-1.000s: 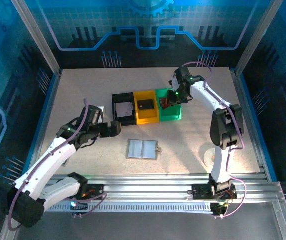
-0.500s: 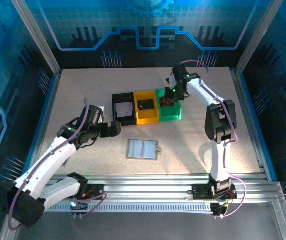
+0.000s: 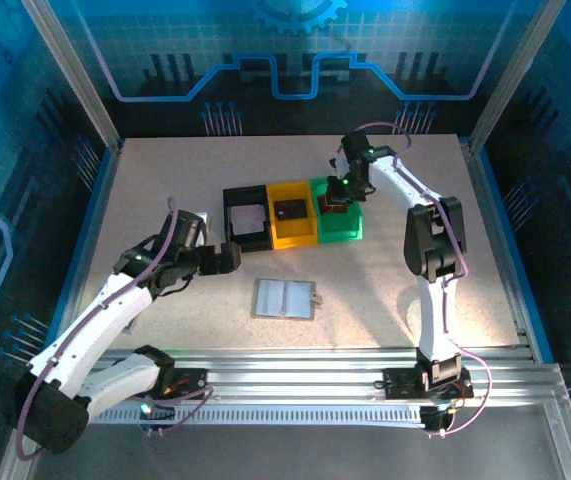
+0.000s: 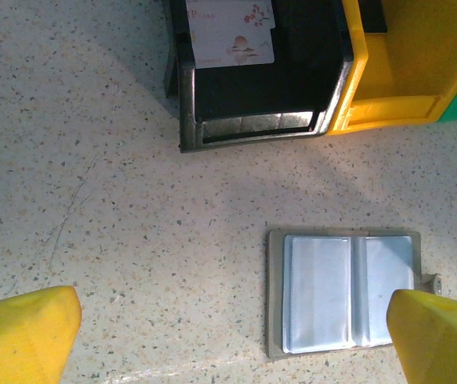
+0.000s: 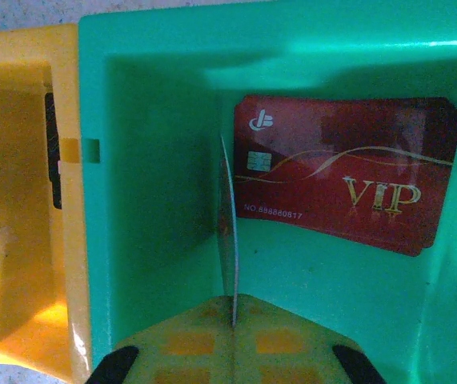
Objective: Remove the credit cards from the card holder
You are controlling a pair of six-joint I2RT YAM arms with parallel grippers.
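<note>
A: where's the card holder [image 3: 286, 298] at?
B: lying open, lower centre of the top view. left gripper [image 4: 232, 332] spread wide; right gripper [image 5: 234, 320] pinching a card [image 5: 228, 232] edge-on over the green bin [image 5: 156, 96], upper middle.

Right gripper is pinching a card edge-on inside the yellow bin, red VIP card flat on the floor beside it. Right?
One thing off: the bin is green, not yellow. In the right wrist view the right gripper pinches a card edge-on inside the green bin, red VIP card flat on the floor beside it.
</note>
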